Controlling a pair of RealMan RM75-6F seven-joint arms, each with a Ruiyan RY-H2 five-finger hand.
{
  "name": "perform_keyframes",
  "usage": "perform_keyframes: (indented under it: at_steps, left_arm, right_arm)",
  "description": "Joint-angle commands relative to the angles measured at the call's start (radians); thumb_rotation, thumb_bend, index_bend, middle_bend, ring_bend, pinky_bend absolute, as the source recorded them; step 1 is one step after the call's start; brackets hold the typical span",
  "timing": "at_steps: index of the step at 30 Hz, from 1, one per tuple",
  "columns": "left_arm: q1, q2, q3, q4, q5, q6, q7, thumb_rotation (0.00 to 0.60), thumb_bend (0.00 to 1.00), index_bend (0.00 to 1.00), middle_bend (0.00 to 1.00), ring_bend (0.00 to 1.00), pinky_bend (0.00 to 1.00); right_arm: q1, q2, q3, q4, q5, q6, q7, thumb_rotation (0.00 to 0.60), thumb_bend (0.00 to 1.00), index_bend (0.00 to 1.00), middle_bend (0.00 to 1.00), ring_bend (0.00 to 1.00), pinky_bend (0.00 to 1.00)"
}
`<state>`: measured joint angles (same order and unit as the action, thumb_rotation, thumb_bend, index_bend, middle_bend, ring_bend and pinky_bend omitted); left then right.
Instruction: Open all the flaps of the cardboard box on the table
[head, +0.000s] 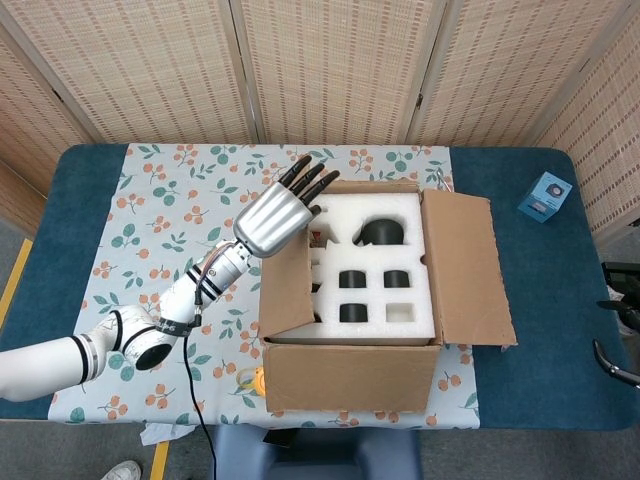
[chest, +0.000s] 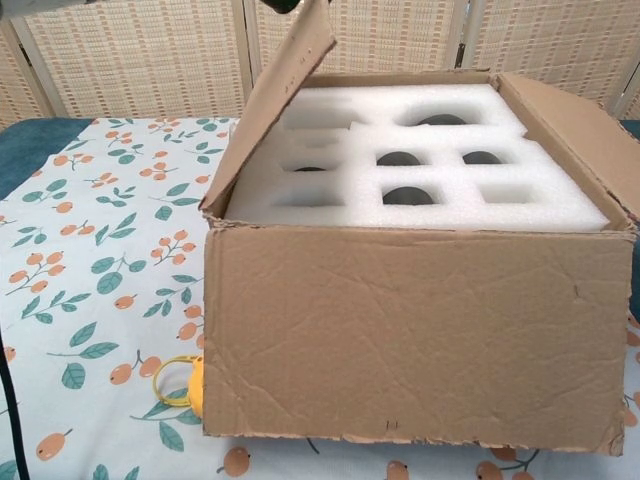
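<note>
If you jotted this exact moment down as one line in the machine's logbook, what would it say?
left hand: lifting left flap of brown cardboard box | right flap: folded out | white foam insert: exposed | right hand: partly in view, off to the right

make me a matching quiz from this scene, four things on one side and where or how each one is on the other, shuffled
Things:
1. left flap
2. right flap
3. blue box
4. left hand

States:
A. folded out flat
B. on the bare blue tabletop, right of the carton
C. raised, not yet folded out
D. at the left flap's top edge

Pairs: 1-C, 2-A, 3-B, 4-D
</note>
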<state>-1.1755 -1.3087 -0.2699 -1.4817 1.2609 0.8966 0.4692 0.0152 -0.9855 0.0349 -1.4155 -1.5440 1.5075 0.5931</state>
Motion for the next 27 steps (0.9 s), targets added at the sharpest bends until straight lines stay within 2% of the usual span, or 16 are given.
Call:
perform_keyframes:
  at_steps: [1, 27]
  left_arm:
    - [0.013, 0.027, -0.004, -0.025, -0.018, 0.012, 0.018, 0.6, 1.0, 0.58, 0.06, 0.0, 0.0]
    - [0.116, 0.162, -0.003, -0.108, -0.081, 0.082, 0.024, 0.6, 1.0, 0.53, 0.06, 0.0, 0.0]
  right_arm:
    - [0.001, 0.0, 0.0, -0.001, 0.0, -0.002, -0.003, 0.363, 0.49, 0.24, 0.0, 0.0, 0.0]
    - [0.008, -0.007, 0.001, -0.022, 0.011, -0.016, -0.041, 0.365, 0.49, 0.24, 0.0, 0.0, 0.0]
